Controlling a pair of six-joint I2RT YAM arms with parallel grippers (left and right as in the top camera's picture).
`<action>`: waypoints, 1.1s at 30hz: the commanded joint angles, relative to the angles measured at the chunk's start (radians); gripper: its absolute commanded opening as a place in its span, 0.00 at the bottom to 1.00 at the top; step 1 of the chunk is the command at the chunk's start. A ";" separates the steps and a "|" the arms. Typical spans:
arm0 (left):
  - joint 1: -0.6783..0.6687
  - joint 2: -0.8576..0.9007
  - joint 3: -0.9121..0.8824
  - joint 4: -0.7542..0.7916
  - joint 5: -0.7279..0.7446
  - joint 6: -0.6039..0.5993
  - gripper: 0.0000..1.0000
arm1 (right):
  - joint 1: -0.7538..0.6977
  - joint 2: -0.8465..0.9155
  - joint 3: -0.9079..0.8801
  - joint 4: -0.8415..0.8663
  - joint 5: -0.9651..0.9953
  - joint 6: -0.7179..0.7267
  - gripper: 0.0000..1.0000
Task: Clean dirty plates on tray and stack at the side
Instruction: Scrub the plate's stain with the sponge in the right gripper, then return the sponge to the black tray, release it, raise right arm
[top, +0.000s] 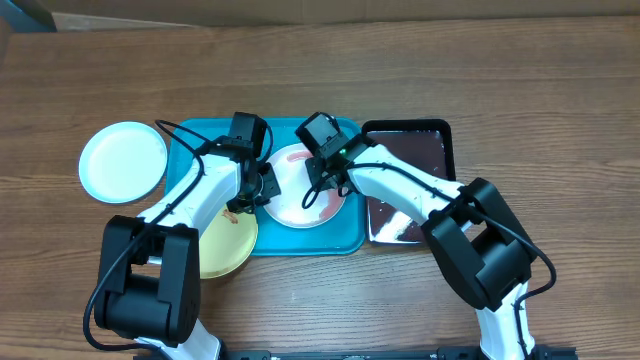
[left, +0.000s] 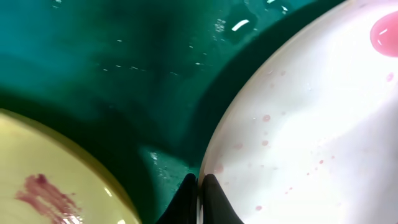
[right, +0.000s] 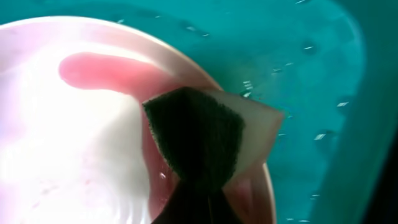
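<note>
Here, the left gripper is pinching the white plate at its rim inside the blue tray, while the right gripper is clamping a sponge against that plate beneath it.

Left arm, right arm extended, wrists near each other; jaws closed.

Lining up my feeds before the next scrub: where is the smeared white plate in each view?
Overhead: white plate, middle of the turquoise tray.
Left wrist: fills the right half, rim pinched by the left gripper.
Right wrist: left side, under the sponge.
Shared landmark: the turquoise tray, behind it in all three.
</note>
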 joint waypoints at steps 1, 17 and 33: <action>0.003 0.016 -0.013 0.003 -0.021 0.017 0.04 | 0.026 0.050 -0.046 -0.017 -0.302 0.006 0.04; 0.003 0.016 -0.013 0.003 -0.021 0.035 0.04 | -0.130 -0.079 0.268 -0.226 -0.480 -0.056 0.04; 0.003 0.016 -0.013 0.006 -0.021 0.035 0.05 | -0.442 -0.161 0.168 -0.541 -0.105 -0.109 0.04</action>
